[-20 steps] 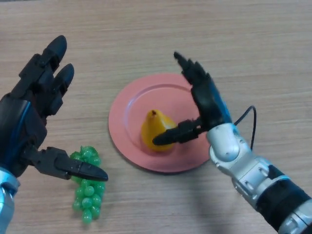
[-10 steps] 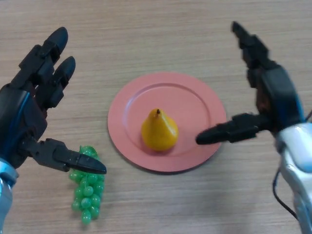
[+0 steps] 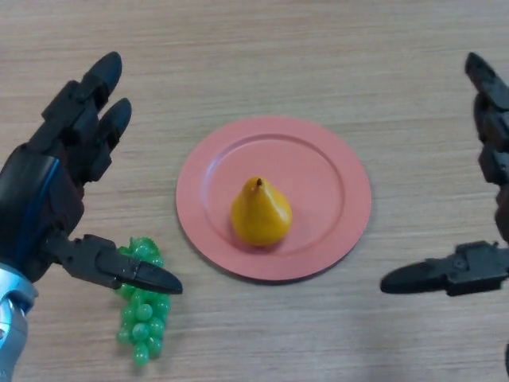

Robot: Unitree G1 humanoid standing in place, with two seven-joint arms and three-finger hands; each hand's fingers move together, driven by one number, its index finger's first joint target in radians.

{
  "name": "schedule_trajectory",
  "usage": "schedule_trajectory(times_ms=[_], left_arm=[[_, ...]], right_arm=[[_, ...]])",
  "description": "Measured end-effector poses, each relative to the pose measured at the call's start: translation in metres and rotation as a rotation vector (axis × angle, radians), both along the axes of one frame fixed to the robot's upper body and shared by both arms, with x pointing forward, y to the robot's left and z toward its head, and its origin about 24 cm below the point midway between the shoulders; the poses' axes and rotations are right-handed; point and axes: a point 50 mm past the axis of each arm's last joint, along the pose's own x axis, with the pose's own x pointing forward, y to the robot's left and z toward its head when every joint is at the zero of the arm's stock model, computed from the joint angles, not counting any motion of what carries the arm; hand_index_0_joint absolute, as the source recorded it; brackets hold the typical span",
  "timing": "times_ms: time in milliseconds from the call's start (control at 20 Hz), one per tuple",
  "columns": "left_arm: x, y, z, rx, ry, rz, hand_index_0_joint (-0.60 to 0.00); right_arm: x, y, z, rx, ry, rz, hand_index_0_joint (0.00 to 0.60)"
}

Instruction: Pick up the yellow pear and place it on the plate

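The yellow pear (image 3: 261,212) stands upright near the centre of the pink plate (image 3: 334,167), stem up, touched by neither hand. Judged from this layout, the placement step is complete and no grasp remains.

The right hand (image 3: 485,267) is positioned well to the right of the plate, clear of its rim. Its fingers are extended and spread from the thumb, holding nothing. The thumb points back toward the plate.

The left hand (image 3: 48,199) hovers to the left of the plate with fingers straight and apart, empty. A green grape bunch (image 3: 141,312) lies just below its thumb, partly covered by it; contact cannot be determined.

Both hands stand off from the plate, leaving the pear undisturbed.
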Motion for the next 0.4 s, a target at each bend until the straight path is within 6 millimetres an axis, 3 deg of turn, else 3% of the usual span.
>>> schedule_trajectory(times_ms=[300, 400], left_arm=[[-0.004, -0.009, 0.024, -0.032, -0.058, 0.000, 0.000], [-0.005, -0.009, 0.022, -0.027, -0.054, 0.004, 0.000]], right_arm=[[-0.007, 0.004, 0.002, -0.017, 0.033, 0.078, 0.000], [-0.010, 0.005, 0.003, -0.024, 0.036, 0.091, 0.000]])
